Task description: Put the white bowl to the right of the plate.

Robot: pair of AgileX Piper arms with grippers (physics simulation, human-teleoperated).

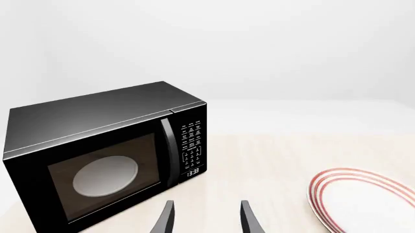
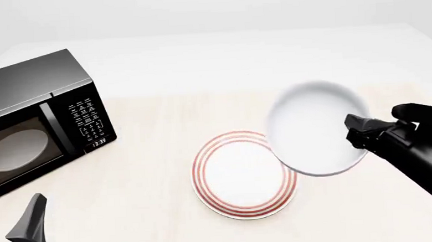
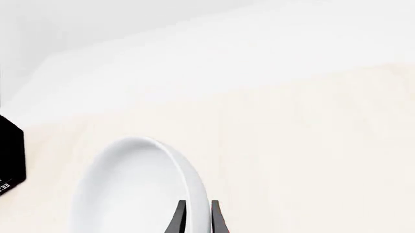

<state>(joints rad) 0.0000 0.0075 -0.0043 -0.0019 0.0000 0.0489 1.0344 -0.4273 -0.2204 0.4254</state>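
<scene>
Gripping white bowl (image 2: 316, 128), apparently lifted: right claw (image 2: 355, 131).

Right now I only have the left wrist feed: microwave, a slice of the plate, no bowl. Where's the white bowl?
Observer: The white bowl is off the table, tilted, overlapping the plate's right edge in the front view.
Operator: Held by what?
Observer: The right gripper is shut on the bowl's rim, one finger either side.
Operator: And my left gripper?
Observer: The left gripper sits open at the table's near-left corner, in front of the microwave, holding nothing.
</scene>
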